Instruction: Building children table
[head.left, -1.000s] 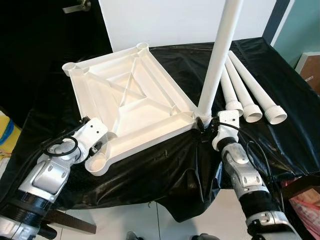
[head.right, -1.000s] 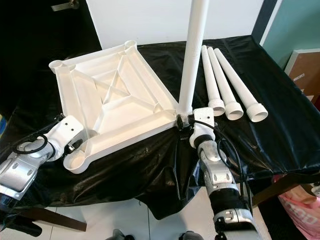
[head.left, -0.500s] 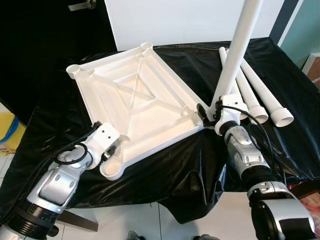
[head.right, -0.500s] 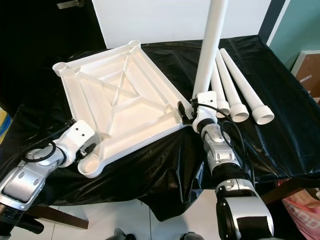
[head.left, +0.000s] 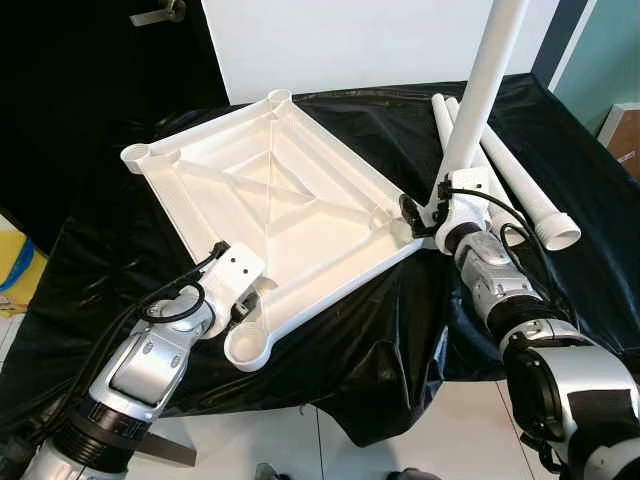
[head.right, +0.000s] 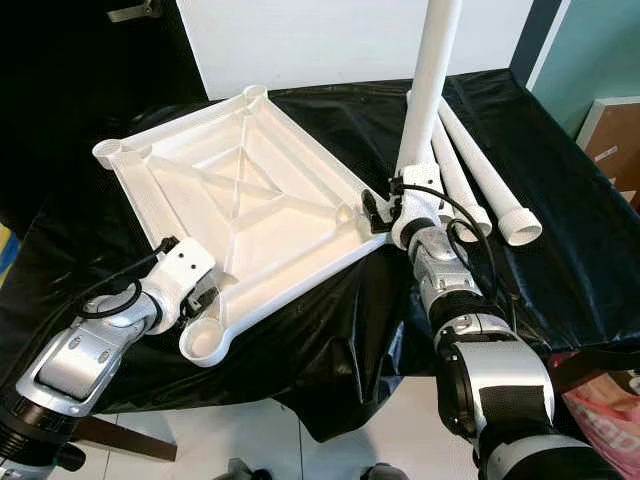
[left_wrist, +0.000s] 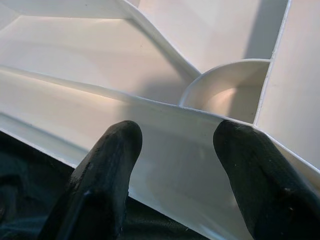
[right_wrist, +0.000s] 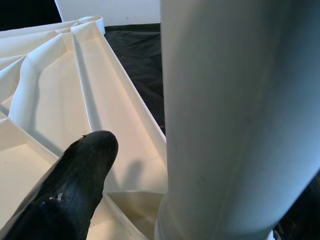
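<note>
On black sheeting (head.left: 330, 330), left gripper (head.left: 240, 300) fingers straddle the tabletop (head.left: 270, 200) rim; right gripper (head.left: 425, 215) is open at the upright leg (head.left: 480, 90).

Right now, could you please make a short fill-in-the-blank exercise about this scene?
1. The white tabletop lies upside down on a ____ cover.
2. The upright leg stands at the tabletop's corner beside the ____ gripper.
3. ____ loose legs lie beside it.

Missing words: black; right; three

You are looking at a black plastic sheet (head.left: 330, 330) draping over the work surface, a white board (head.left: 340, 40) leaning behind it.
</note>
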